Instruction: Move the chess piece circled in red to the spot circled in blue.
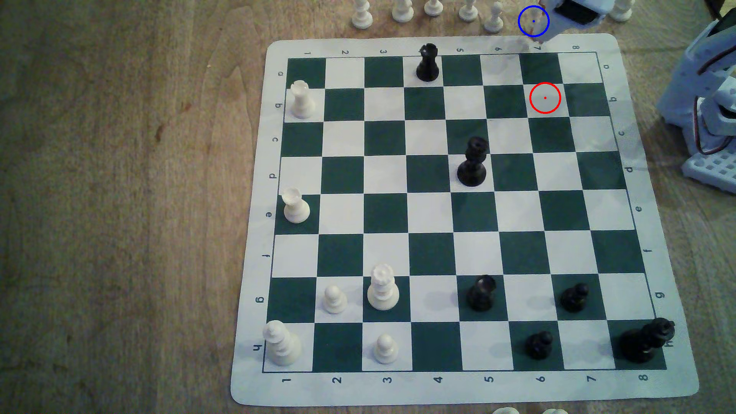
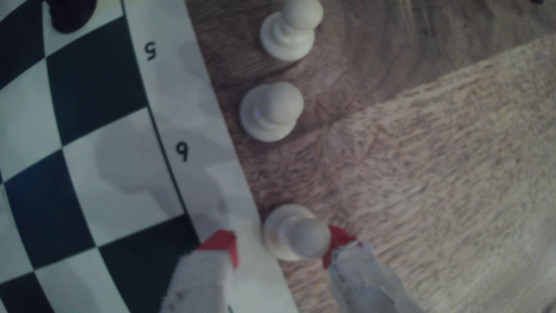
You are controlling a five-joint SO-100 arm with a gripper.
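Note:
The white pawn (image 2: 296, 233) stands upright on the brown wood just off the mat's edge, beside column 6-7. My gripper (image 2: 279, 243) is open around it: one red-taped finger (image 2: 337, 240) touches the pawn's head, and the other finger (image 2: 221, 243) is a gap away, over the mat's border. In the exterior view my gripper (image 1: 541, 28) reaches down into the blue ring (image 1: 526, 20) at the back edge and hides the pawn there. The red ring (image 1: 545, 97) encloses an empty white square in row b.
Two more white pawns (image 2: 270, 111) (image 2: 287, 30) stand on the wood close by, part of a row of white pieces (image 1: 494, 20) behind the board (image 1: 255, 239). A black rook (image 1: 427, 63) stands in row a. The arm's base (image 1: 709, 119) is at the exterior view's right.

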